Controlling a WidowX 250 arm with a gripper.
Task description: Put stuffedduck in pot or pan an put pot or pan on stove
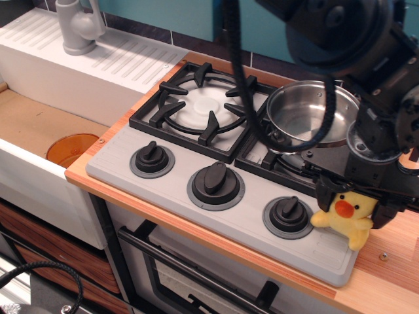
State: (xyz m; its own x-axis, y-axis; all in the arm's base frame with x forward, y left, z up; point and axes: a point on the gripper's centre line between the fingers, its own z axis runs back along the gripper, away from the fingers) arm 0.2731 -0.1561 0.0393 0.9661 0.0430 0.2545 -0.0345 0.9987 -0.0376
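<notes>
The stuffedduck (pixel 345 219) sits upright on the front right corner of the grey stove (pixel 249 222), beside the right knob (pixel 289 214). My gripper (pixel 353 204) is low over it and open, one black finger on each side of the duck's head and close to it. The duck rests on the stove and is not lifted. The shiny steel pan (pixel 308 112) stands empty on the right burner grate just behind the gripper. My arm and cable hide the pan's right rim.
The left burner grate (pixel 203 108) is bare. Two more black knobs (pixel 152 159) (pixel 215 183) line the stove front. A sink with an orange disc (pixel 72 149) and a grey faucet (pixel 78 26) lies to the left. Wooden counter (pixel 393 268) runs right of the stove.
</notes>
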